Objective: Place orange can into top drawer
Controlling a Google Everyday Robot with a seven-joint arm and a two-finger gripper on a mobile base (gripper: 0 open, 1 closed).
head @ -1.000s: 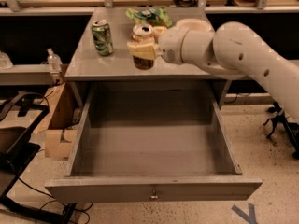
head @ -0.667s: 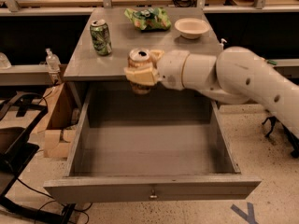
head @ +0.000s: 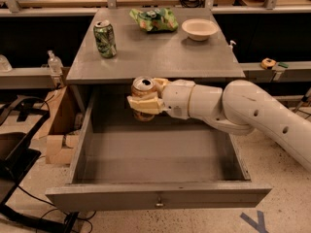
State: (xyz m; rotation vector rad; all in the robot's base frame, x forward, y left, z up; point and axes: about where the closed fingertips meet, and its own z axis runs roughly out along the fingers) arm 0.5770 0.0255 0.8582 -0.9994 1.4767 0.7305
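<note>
The top drawer point(head: 97, 198) stands pulled wide open, and over its back part the gripper point(head: 148, 97), clamped around the upright orange can point(head: 144, 85), now hangs lower than 0.7 s ago, just below the front edge of the table point(head: 160, 57), where 1 green can point(head: 105, 39), a snack bag point(head: 154, 19) and a bowl point(head: 199, 29) sit unmoved.

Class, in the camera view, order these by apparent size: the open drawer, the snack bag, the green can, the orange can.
1. drawer
2. snack bag
3. green can and orange can: alike, not ranked; the orange can is partly hidden by the gripper holding it above the drawer.
</note>
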